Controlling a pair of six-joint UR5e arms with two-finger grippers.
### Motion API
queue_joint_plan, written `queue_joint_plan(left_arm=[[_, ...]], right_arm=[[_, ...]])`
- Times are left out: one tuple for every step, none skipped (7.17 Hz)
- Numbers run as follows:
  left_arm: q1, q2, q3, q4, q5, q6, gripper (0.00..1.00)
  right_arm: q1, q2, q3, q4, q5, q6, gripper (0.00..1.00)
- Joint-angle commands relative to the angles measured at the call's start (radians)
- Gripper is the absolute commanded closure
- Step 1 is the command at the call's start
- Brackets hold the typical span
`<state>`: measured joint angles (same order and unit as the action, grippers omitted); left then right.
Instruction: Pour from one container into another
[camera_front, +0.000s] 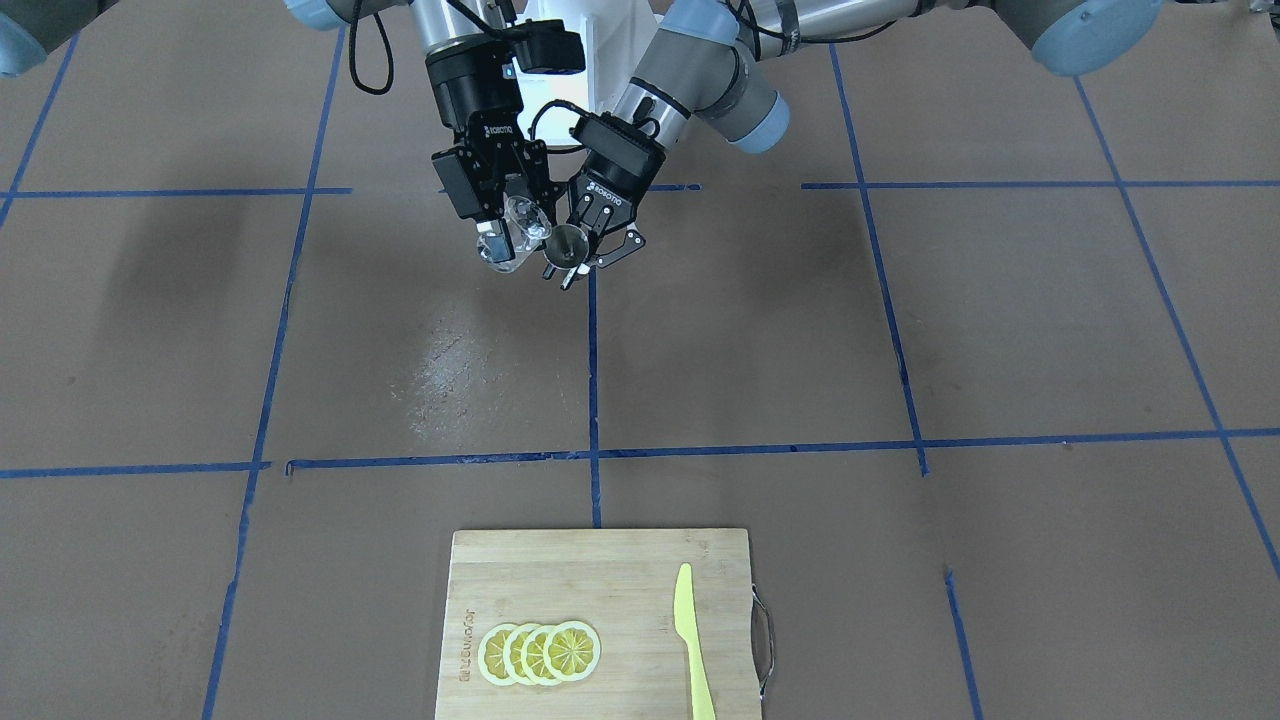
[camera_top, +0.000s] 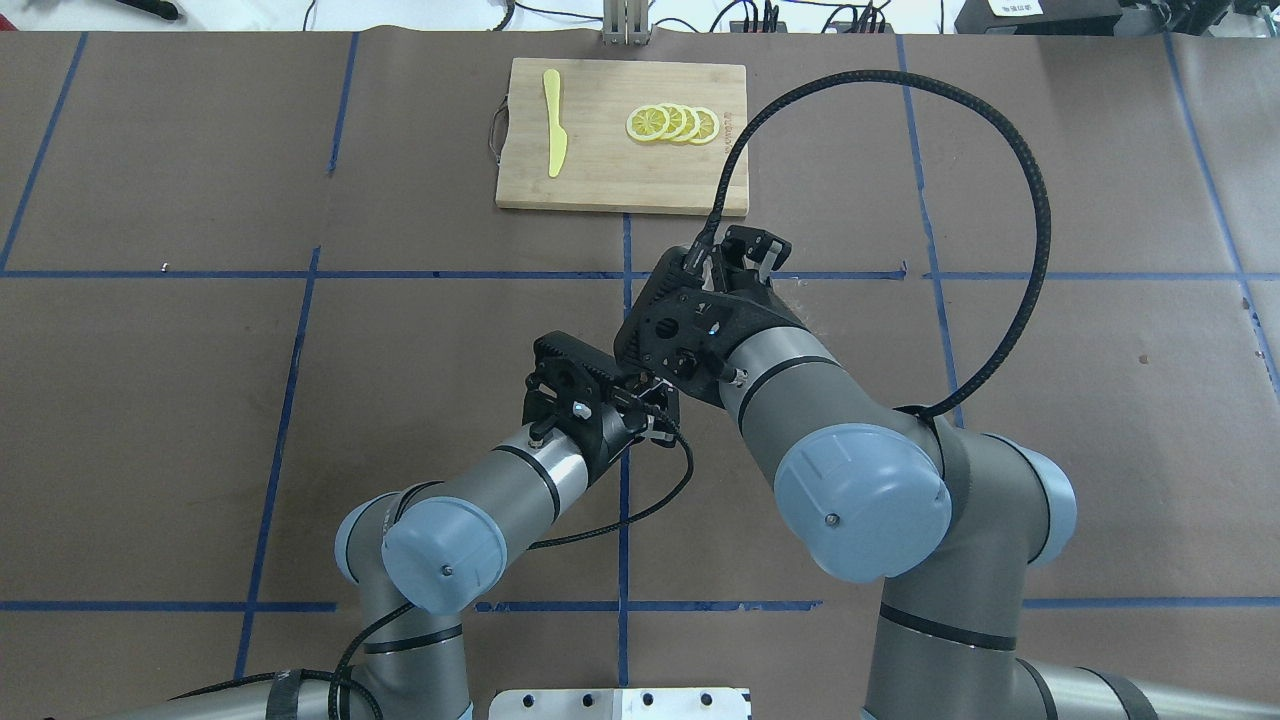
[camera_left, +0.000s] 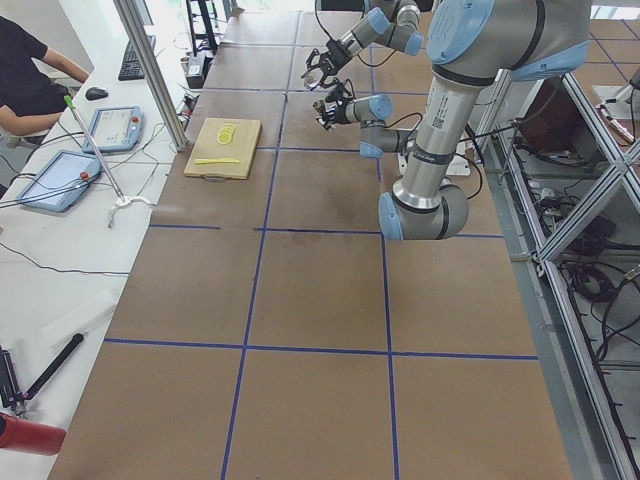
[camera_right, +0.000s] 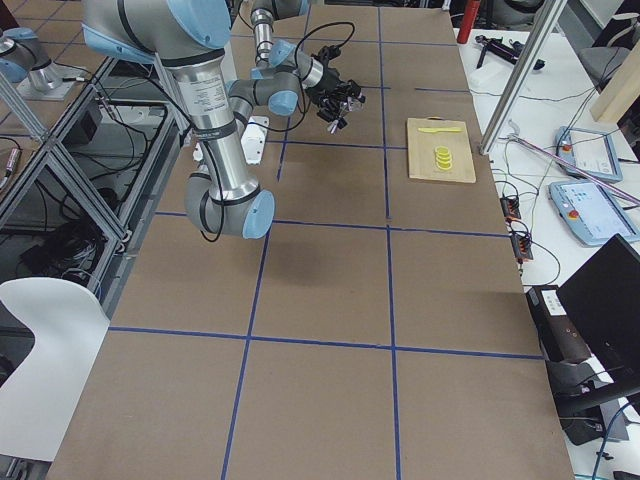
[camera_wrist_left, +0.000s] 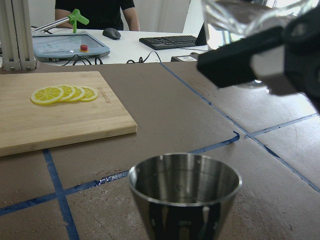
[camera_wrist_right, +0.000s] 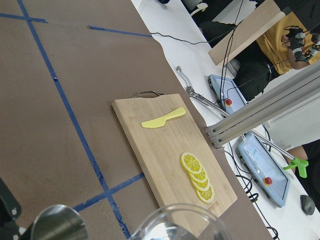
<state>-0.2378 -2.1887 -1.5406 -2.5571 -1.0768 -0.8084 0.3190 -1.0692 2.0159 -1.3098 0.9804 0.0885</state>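
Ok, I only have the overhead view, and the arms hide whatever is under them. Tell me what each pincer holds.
Observer: The left pincer grips a steel cup; the right pincer grips a clear glass.
Operator: Report the steel cup's contents.
Observer: No liquid shows inside it from the left wrist view, but its bottom is hidden.
Operator: Place the glass against it.
Observer: It is higher than the cup's rim, off to one side.

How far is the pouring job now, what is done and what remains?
Done: both containers are held off the table, the glass in the right gripper, the metal cup in the left gripper. In hand: the glass hangs close beside the cup. Left: the pour itself; the cup looks empty in the left wrist view.
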Motion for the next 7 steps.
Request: queue_joint_plan(left_arm=[[0.0,0.0,0.001,0.0,0.0,0.0,1.0],[0.0,-0.002,0.001,-0.006,-0.002,0.0,1.0],[0.0,-0.002,0.001,-0.011,-0.012,0.0,1.0],[0.0,-0.002,0.001,-0.011,-0.012,0.0,1.0],[0.0,-0.002,0.001,-0.011,-0.012,0.0,1.0],[0.0,-0.002,0.001,-0.011,-0.014,0.0,1.0],[0.0,-0.002,0.001,-0.011,-0.014,0.0,1.0]], right_arm=[[0.0,0.0,-0.002,-0.006,-0.003,-0.012,1.0],[0.0,0.0,-0.002,-0.006,-0.003,-0.033,1.0],[-0.001,0.0,-0.003,-0.006,-0.012,-0.052,1.0],[-0.003,0.006,-0.003,-0.006,-0.017,-0.068,1.0],[-0.003,0.008,-0.003,-0.006,-0.023,-0.088,1.0],[-0.004,0.009,-0.005,-0.006,-0.043,-0.142,1.0],[-0.004,0.015,-0.005,-0.008,-0.06,-0.197,1.0]])
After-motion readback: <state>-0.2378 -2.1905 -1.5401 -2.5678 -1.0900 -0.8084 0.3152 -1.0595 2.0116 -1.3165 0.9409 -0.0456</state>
